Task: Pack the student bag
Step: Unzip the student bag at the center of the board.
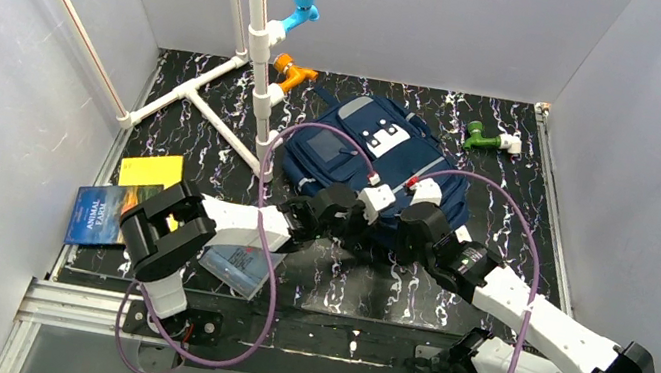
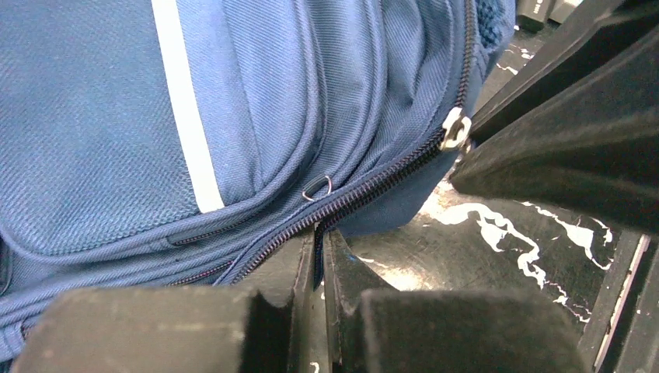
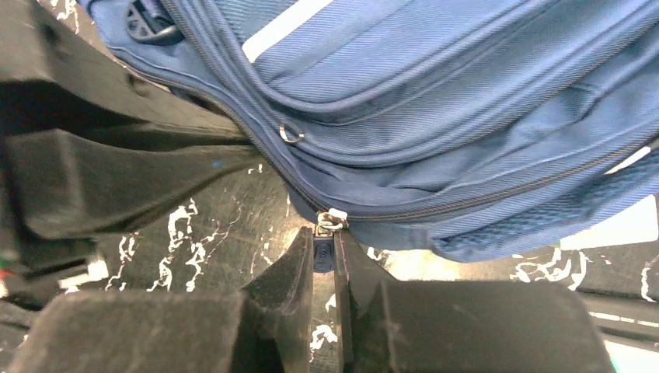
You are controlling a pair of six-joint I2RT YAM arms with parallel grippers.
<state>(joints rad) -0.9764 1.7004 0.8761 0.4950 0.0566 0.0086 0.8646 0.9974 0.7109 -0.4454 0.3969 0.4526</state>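
Note:
The navy student bag (image 1: 367, 157) lies flat on the black marbled table, zipped, with its white dotted patch facing up. Both grippers sit at its near edge. My left gripper (image 2: 319, 237) is shut on a thin fold of the bag's edge by the main zip (image 2: 373, 183). My right gripper (image 3: 324, 250) is shut on the dark zip pull (image 3: 324, 255), hanging from the silver slider (image 3: 332, 219). That same slider shows in the left wrist view (image 2: 454, 129) beside the right gripper's fingers (image 2: 559, 148). A small metal ring (image 2: 316, 188) sits above the zip.
A yellow book (image 1: 152, 170), a blue book (image 1: 99, 214) and another book (image 1: 237, 267) under the left arm lie at the near left. A white pipe frame (image 1: 256, 32) holds blue and orange fittings. A green fitting (image 1: 486, 140) lies at the far right.

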